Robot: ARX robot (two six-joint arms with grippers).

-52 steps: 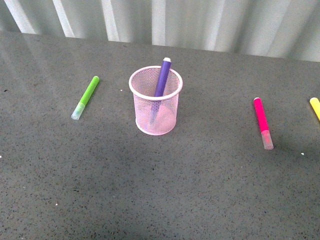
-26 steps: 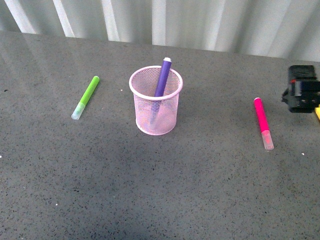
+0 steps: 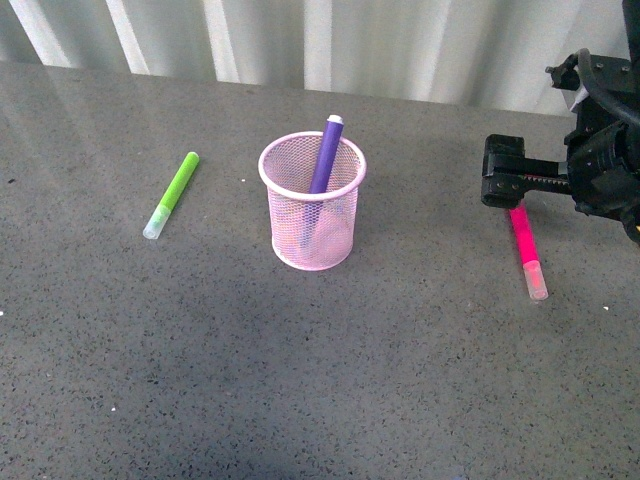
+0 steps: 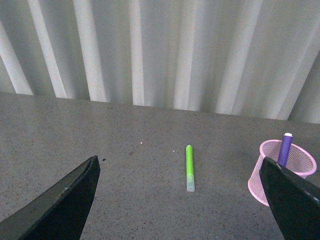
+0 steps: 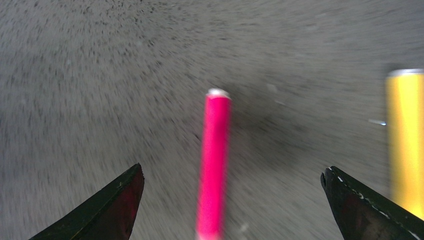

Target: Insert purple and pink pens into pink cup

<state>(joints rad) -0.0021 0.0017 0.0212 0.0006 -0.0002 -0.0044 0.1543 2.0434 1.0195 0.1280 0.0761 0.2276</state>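
Note:
The pink cup (image 3: 310, 235) stands mid-table with the purple pen (image 3: 326, 150) leaning inside it, its end above the rim. The pink pen (image 3: 524, 245) lies flat on the table to the right, clear cap toward me. My right gripper (image 3: 502, 172) hovers open over the pen's far end. In the right wrist view the pink pen (image 5: 214, 165) lies between the spread jaws of the right gripper (image 5: 231, 170), untouched. My left gripper (image 4: 178, 159) is open and empty, out of the front view. Its camera shows the cup (image 4: 257, 182) and the purple pen (image 4: 285, 149).
A lime-green marker (image 3: 172, 193) lies left of the cup, also in the left wrist view (image 4: 189, 167). A yellow marker (image 5: 406, 140) lies beside the pink pen, close to one right jaw. A white corrugated wall (image 3: 320, 40) runs along the table's back edge.
My right arm has come in from the right edge and moved left, now covering the far end of the pink pen. The pens and the cup have not moved.

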